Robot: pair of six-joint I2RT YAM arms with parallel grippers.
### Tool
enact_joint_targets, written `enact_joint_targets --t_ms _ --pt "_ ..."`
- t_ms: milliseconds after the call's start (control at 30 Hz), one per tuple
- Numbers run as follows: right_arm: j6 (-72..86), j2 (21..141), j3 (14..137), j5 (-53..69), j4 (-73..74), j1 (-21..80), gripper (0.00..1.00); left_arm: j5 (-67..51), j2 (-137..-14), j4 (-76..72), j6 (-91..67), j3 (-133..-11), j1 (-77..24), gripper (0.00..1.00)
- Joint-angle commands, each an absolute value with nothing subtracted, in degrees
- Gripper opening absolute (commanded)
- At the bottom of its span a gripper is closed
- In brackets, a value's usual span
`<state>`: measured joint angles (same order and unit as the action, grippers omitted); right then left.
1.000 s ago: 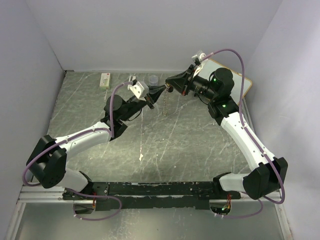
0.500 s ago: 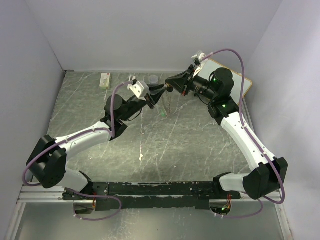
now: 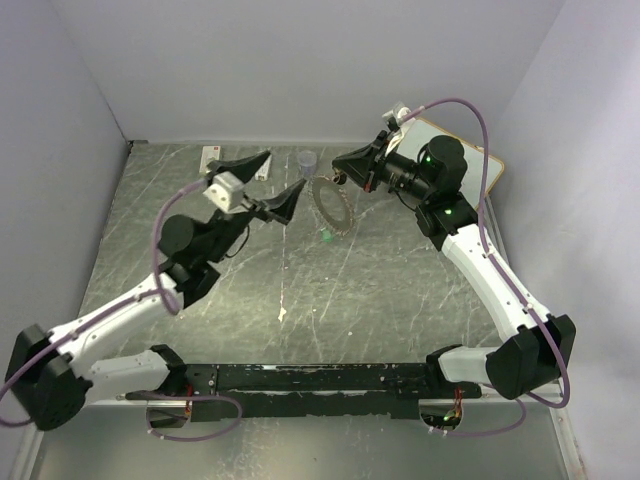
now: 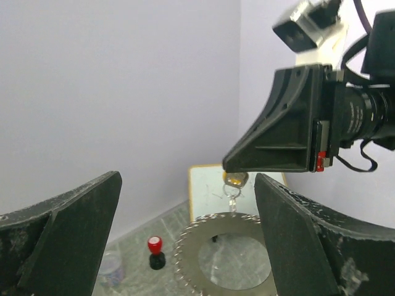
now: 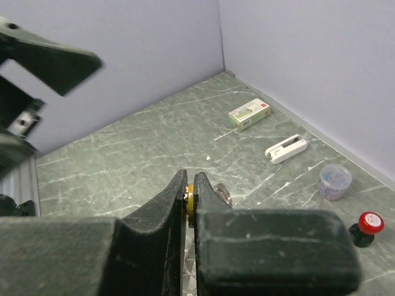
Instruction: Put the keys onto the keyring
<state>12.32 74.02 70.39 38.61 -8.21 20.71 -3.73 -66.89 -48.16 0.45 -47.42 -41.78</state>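
**Right tool pinches the yellow key with the ring hanging below; left tool spread wide**

The right tool (image 4: 229, 166) is pressed together on the small yellow-orange key (image 4: 236, 179). In the right wrist view the key shows as a thin yellow sliver (image 5: 191, 196) between the two black fingers. Below the key, by a small metal link, hangs the large thin round metal keyring with its toothed silvery rim (image 4: 223, 219). In the overhead view it sits just above the centre of the frame, directly below and left of the right tool's tip. Its lower edge is clear of the bench.

The left tool (image 3: 286, 169) is spread wide and grips nothing. It sits upper left of centre in the overhead view, just left of the ring and apart from it. In its own wrist view the ring and the right tool appear between its two fingers (image 4: 68, 228).

The tiny bright green key (image 3: 326, 236) hangs from the lower edge of the ring, near the centre of the frame.

Along the far edge of the bench are a green-and-white box (image 5: 249, 114), a white clip-like piece (image 5: 286, 148), a small clear cup holding bluish bits (image 5: 335, 181) and a red-topped black knob (image 5: 368, 225). A white board (image 4: 207, 185) lies in the far corner behind the right arm
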Motion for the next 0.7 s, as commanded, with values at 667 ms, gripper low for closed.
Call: enact_joint_targets --t_ms 667 --pt "4.8 70.5 78.4 18.0 4.6 21.1 0.00 12.0 -65.1 -21.4 -10.6 -46.7 -40.9 1.00"
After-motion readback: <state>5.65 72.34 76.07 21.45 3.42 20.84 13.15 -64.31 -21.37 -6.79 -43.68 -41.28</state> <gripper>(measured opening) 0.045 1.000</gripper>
